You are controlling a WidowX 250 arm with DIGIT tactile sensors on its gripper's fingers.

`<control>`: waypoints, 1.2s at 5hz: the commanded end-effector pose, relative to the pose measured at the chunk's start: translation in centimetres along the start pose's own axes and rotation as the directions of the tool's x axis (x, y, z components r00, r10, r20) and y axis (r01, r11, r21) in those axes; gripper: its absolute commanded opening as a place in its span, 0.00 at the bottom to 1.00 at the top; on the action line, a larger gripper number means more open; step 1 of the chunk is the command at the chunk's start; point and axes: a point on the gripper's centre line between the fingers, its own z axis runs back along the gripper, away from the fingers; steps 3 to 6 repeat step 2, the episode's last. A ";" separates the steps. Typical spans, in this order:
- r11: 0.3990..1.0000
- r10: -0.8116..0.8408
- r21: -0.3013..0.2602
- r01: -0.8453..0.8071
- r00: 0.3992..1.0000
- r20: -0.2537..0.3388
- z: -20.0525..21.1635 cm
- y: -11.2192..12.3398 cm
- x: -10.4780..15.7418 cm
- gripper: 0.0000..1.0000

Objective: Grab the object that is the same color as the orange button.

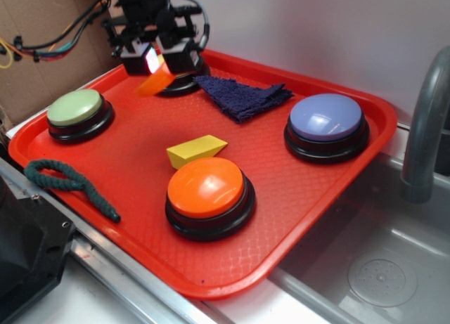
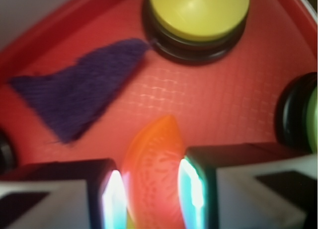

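The object, a small orange half-moon piece (image 1: 154, 81) (image 2: 153, 169), hangs above the red tray (image 1: 126, 148) at the back left, held between the fingers of my gripper (image 1: 160, 65) (image 2: 151, 194), which is shut on it. In the wrist view its tip sticks out past the glowing pads (image 2: 191, 189). The orange button (image 1: 206, 189), a large dome on a black base, stands near the tray's front edge, well away from the gripper.
A yellow wedge block (image 1: 196, 150) lies behind the orange button. A green button (image 1: 79, 113) is at the left, a lavender-blue button (image 1: 326, 126) at the right, a yellow button (image 2: 198, 13) under the gripper, a dark blue cloth (image 1: 243, 95) beside it, and a green rope (image 1: 69, 184) at front left. A sink (image 1: 380, 268) lies to the right.
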 end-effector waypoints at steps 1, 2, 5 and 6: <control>0.996 -0.019 -0.092 0.018 1.000 -0.010 9.3 -2.7 0.6 0.00; 0.998 -0.014 -0.069 0.016 0.999 0.029 9.4 -2.4 1.2 0.00; 0.998 -0.014 -0.069 0.016 0.999 0.029 9.4 -2.4 1.2 0.00; 0.998 -0.014 -0.069 0.016 0.999 0.029 9.4 -2.4 1.2 0.00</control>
